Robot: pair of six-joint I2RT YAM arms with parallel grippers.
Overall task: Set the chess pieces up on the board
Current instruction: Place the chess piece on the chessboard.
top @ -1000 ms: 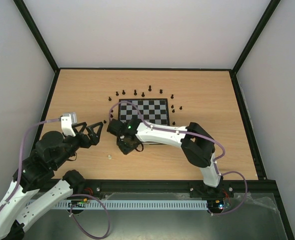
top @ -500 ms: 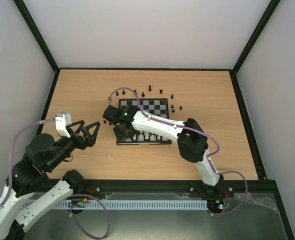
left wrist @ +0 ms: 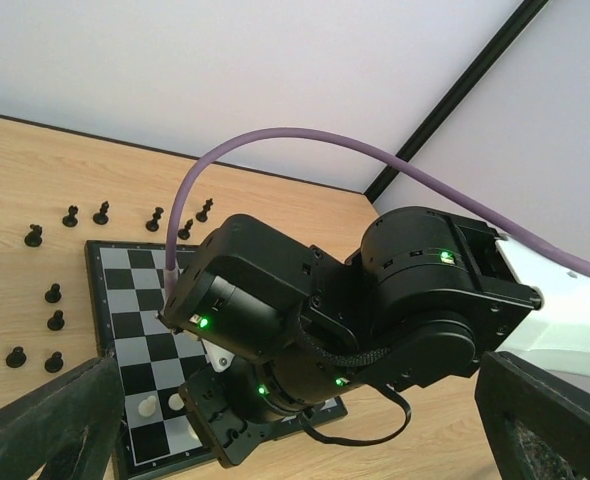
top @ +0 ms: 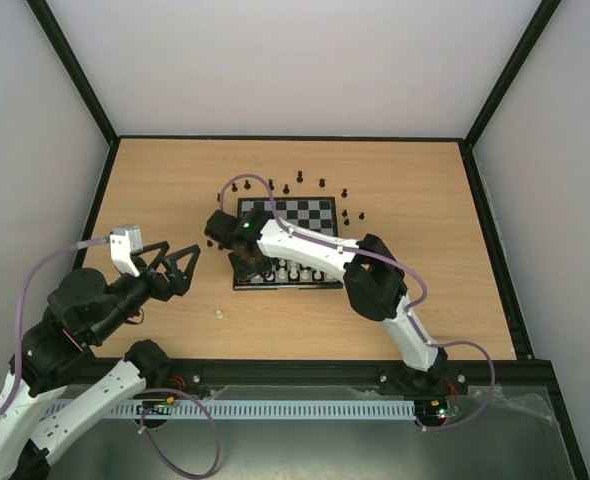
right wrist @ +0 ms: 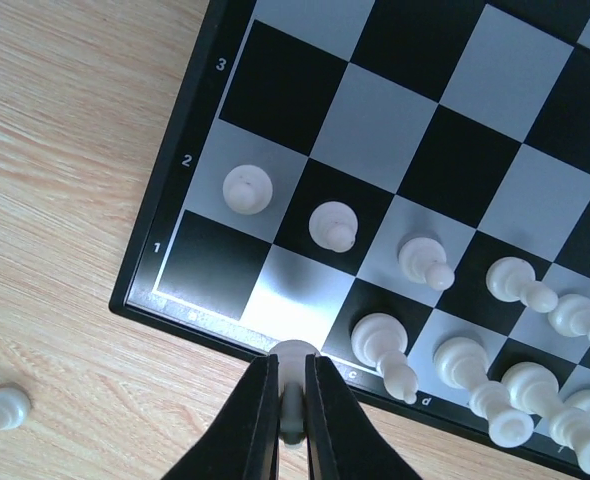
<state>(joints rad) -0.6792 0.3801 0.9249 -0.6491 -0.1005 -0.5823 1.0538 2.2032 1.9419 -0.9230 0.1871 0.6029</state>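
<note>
My right gripper (right wrist: 291, 378) is shut on a cream-white chess piece (right wrist: 293, 356), which it holds just over the near-left edge of the board (right wrist: 165, 305), by the empty silver square in row 1. Several white chess pieces (right wrist: 247, 188) stand on rows 1 and 2. One white piece (right wrist: 0, 410) stands on the wood off the board's corner. From above, the right wrist (top: 247, 250) covers the near-left corner of the board (top: 310, 215). Black chess pieces (top: 285, 187) ring the board's far and side edges. My left gripper (top: 182, 263) is open and holds nothing, left of the board.
The right arm's forearm (top: 315, 258) lies across the board's middle. Black pieces (left wrist: 70, 215) stand on the wood close to the board's left and far edges. The lone white piece (top: 218, 313) stands between the two arms. A black frame (top: 275, 138) bounds the tabletop.
My right gripper has carried the white piece from the wood in front of the board back over its near-left corner. The left gripper drew slightly left and stayed open.
</note>
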